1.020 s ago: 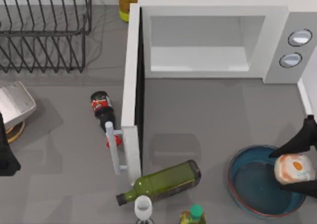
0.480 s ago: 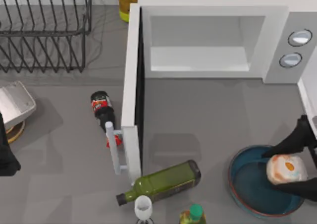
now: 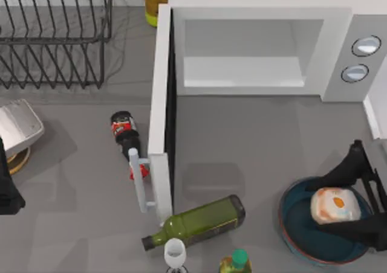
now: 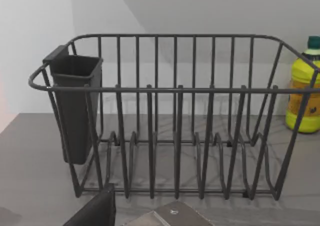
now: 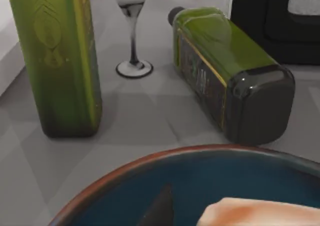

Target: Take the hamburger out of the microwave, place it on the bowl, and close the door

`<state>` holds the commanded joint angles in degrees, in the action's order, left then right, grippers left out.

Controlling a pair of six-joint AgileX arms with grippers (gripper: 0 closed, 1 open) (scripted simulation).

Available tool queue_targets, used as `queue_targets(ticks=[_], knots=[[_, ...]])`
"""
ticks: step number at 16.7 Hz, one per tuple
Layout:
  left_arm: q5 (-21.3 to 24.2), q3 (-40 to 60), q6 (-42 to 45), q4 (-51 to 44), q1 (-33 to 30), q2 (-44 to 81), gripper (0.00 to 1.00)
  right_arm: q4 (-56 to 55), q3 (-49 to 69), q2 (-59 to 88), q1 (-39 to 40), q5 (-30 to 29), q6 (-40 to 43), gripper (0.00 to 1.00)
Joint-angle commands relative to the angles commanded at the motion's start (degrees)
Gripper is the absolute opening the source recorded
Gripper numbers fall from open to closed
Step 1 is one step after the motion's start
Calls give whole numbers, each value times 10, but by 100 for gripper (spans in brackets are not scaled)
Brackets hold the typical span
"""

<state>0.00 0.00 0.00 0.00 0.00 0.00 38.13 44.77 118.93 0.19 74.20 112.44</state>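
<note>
One of the three steps looks finished and a second is nearly so. The hamburger [image 3: 333,205] is out of the microwave [image 3: 260,49] and sits over the blue inside of the bowl [image 3: 292,221], toward the bowl's right half, at the desk's [image 3: 242,140] right front. It is gripped between the dark jaws of the right gripper [image 3: 341,205], which close on it from either side; whether it already rests on the bowl's floor or hangs just above it I cannot tell from above. The right wrist view shows the burger's pale edge low against the blue interior, so by my reading it is at or close to the bottom. What remains of this step is to let go and lift clear.

The microwave cavity is bare, and the door [image 3: 159,110] stands wide open, swung out toward the front with its pale handle [image 3: 138,185] on the left face. Closing it is untouched.

Just beside the door's free edge lies a green bottle [image 3: 199,221] on its side, with a wine glass [image 3: 175,253] near its neck; a small red-labelled bottle [image 3: 126,135] lies left of the door. The left arm is parked at the desk's far left, its camera facing a wire dish rack [image 4: 175,136]; its jaws' state I cannot tell.
</note>
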Motion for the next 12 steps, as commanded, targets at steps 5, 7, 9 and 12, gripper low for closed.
queue_targets(ticks=[5,7,9,12], knots=[[0,0,0,0,0,0,100,0,0,0,0,0,0,15],[0,0,0,0,0,0,100,0,0,0,0,0,0,30],[0,0,0,0,0,0,100,0,0,0,0,0,0,45],[0,0,0,0,0,0,100,0,0,0,0,0,0,68]])
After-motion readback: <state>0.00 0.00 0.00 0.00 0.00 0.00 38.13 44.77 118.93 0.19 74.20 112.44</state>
